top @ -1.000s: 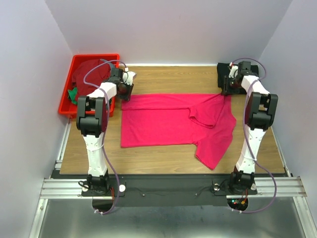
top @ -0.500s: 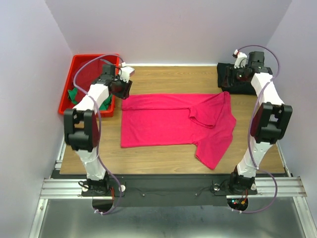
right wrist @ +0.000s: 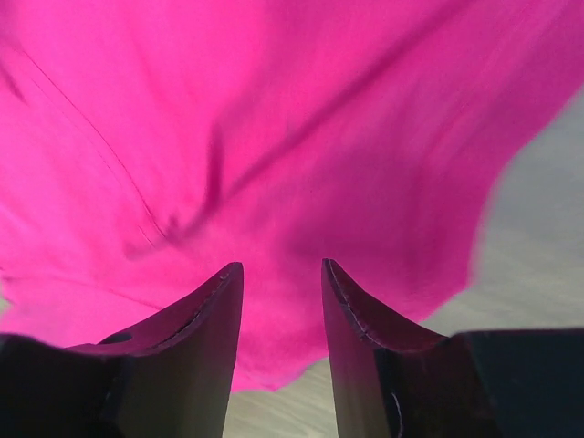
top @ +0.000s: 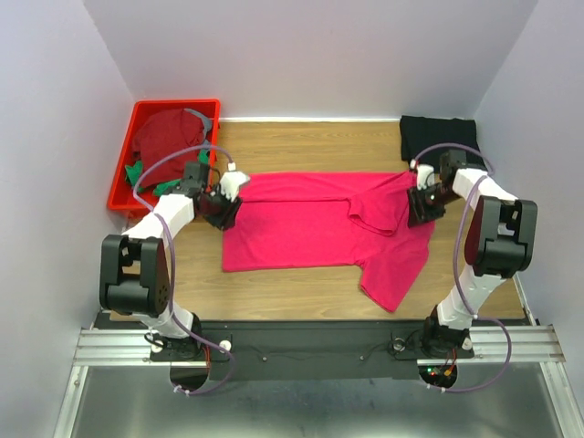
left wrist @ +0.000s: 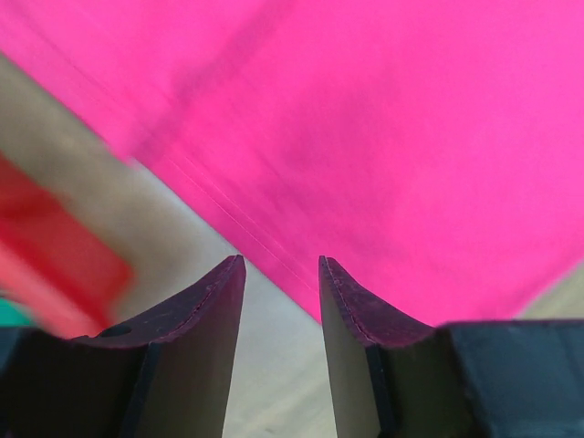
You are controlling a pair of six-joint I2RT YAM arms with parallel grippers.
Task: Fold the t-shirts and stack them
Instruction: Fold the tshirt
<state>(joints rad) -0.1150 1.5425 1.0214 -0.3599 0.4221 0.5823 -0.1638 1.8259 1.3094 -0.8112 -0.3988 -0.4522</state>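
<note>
We note both arms have come back from far edge, now low over pink t-shirt [top: 310,224]. Left gripper [top: 222,208] at left hem, right gripper [top: 422,205] over right side. Both part-open, empty. Shirt lies on table [top: 301,146]; we judge next fold grasp imminent.

Pale lavender walls [top: 319,55] around a wooden table [top: 301,146]

Top external: high behind the bases, facing down, whole table [top: 301,151]. Wrist views: close, past left gripper [left wrist: 281,274], right gripper [right wrist: 281,274]; all three share pink t-shirt [top: 292,228] ahead of fingertips
</note>
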